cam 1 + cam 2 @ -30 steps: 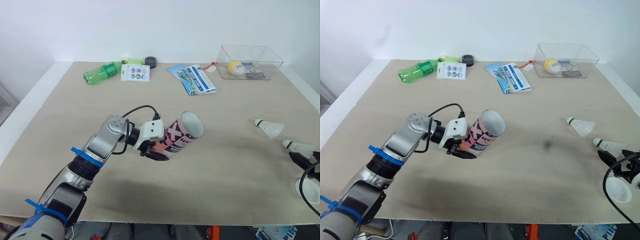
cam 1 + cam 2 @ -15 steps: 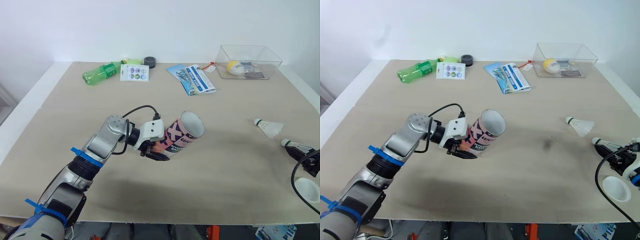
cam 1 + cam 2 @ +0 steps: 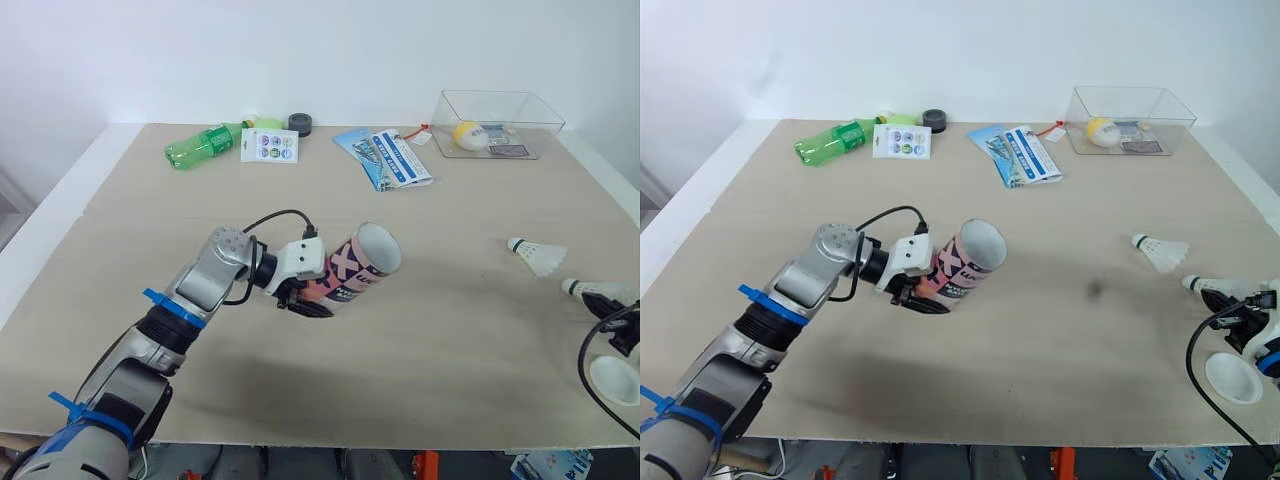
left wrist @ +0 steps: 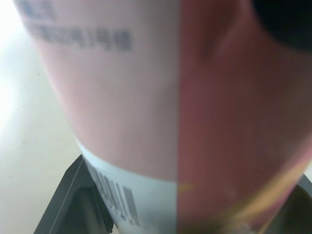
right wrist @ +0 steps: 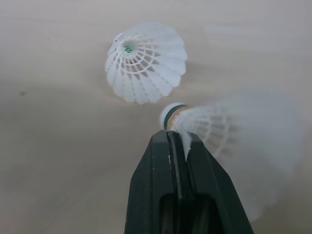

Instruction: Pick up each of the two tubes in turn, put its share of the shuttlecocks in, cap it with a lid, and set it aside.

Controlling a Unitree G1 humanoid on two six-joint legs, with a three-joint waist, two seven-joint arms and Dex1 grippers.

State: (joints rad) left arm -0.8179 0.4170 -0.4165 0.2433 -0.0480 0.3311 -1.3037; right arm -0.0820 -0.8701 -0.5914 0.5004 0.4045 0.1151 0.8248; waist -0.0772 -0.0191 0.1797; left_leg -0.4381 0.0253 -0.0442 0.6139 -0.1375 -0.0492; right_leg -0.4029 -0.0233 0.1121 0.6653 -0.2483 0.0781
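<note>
A pink and white tube hangs tilted above the middle of the table, its open mouth facing right. My left gripper is shut on the tube's lower end, and the tube wall sits close in the left wrist view. By the table's right edge my right gripper is shut on a shuttlecock, pinching its feathers just behind the cork. A second shuttlecock lies on the table a little beyond it. A white round lid rests near the right front corner.
Along the far side lie a green bottle, a white card, a black tape roll and leaflets. A clear box holding a yellow ball stands at the back right.
My right gripper's fingers were open beside the shuttlecock and have closed onto it. The left arm and tube have shifted only slightly to the left.
</note>
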